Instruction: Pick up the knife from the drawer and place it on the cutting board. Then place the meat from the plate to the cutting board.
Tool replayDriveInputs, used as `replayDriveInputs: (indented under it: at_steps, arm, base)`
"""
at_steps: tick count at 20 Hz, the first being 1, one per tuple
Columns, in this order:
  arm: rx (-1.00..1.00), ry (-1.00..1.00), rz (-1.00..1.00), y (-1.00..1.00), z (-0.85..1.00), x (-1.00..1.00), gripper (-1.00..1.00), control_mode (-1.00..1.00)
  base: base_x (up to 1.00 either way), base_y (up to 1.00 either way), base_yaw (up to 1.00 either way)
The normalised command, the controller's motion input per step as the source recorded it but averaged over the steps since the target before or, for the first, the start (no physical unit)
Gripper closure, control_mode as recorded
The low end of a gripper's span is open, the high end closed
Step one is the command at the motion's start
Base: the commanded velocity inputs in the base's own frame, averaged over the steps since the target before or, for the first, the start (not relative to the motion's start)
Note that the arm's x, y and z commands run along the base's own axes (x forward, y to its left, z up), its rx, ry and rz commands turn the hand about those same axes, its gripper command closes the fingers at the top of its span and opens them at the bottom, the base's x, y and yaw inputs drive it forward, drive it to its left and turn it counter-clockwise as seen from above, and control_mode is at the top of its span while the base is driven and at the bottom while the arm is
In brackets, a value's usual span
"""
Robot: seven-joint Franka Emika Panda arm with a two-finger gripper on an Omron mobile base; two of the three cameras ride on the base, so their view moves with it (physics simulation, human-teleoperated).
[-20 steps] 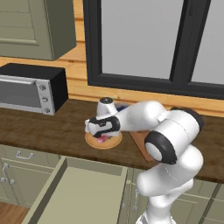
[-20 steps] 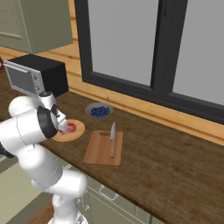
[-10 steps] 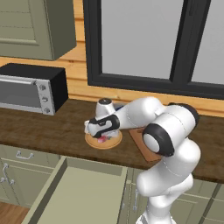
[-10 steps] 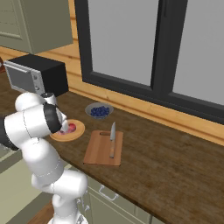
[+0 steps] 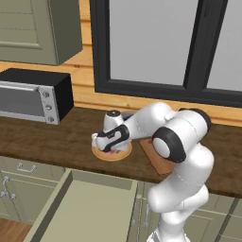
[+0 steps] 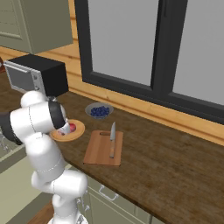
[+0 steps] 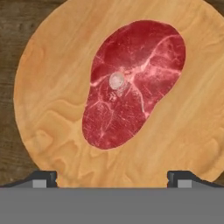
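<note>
The pinkish-red marbled meat (image 7: 131,87) lies in the middle of the round tan wooden plate (image 7: 52,87). My gripper (image 7: 112,179) hangs open just above it, with its two dark fingertips (image 7: 43,177) set wide on either side of the meat's near end and touching nothing. From the left base view the gripper (image 5: 109,149) points down onto the plate (image 5: 124,153). The knife (image 6: 112,139) rests on the reddish-brown cutting board (image 6: 103,148), right of the plate (image 6: 77,133). The sage-green drawer (image 5: 80,208) stands open below the counter, and no knife shows inside it.
A glass bowl of blue berries (image 6: 99,110) sits behind the plate near the window. A black microwave (image 5: 33,94) stands at the left on the dark wooden counter (image 5: 42,137). Green cabinet fronts (image 5: 19,186) lie beside the open drawer.
The hand stays over the plate and has sunk slightly toward the meat, while the arm's elbow has swung. The meat, knife and board have not moved.
</note>
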Motion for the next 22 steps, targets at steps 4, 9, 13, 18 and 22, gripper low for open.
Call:
replayDriveInputs:
  at_steps: [4, 9, 13, 18, 22]
  arm:
    - [-0.01, 0.0, 0.0, 0.0, -0.23, 0.26, -1.0, -1.0]
    - [0.0, 0.0, 0.0, 0.0, -0.14, 0.41, -1.0, -1.0]
    - [-0.02, 0.0, -0.01, 0.0, -0.14, 0.46, -1.0, -1.0]
    - [-0.01, 0.01, 0.0, 0.0, -0.18, 0.18, -1.0, -1.0]
    - [0.0, 0.0, 0.0, 0.0, -0.08, 0.0, 1.0, -1.0]
  base:
    - [0.0, 0.0, 0.0]
    - [0.0, 0.0, 0.0]
    - [0.0, 0.0, 0.0]
    - [0.0, 0.0, 0.0]
    - [0.0, 0.0, 0.0]
